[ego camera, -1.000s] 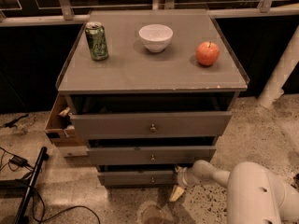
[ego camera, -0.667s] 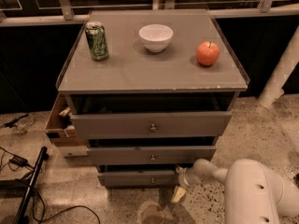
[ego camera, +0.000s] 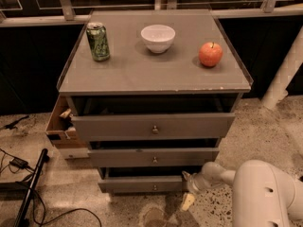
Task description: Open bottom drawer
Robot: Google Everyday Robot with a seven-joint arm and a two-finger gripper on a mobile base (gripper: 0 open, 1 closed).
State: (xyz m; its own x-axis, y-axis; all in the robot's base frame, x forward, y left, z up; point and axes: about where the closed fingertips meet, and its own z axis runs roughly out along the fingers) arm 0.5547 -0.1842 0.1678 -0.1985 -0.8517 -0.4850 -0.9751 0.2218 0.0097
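The grey cabinet has three drawers, each with a small round knob. The bottom drawer (ego camera: 137, 184) is the narrowest and lowest; its knob (ego camera: 155, 187) is at mid-front. It stands a little way out, with a dark gap above it. My gripper (ego camera: 188, 191) is low by the floor, at the right end of the bottom drawer's front, right of the knob. My white arm (ego camera: 265, 193) reaches in from the lower right.
A green can (ego camera: 98, 41), a white bowl (ego camera: 157, 37) and a red apple (ego camera: 210, 54) stand on the cabinet top (ego camera: 142, 77). An open cardboard box (ego camera: 60, 126) sits at the cabinet's left side. Cables and a black pole (ego camera: 29, 190) lie on the floor at left. A white post (ego camera: 284, 74) stands at right.
My gripper and arm have shifted only slightly beside the bottom drawer's right end. The bottom drawer is a little further out than before; the other drawers look the same.
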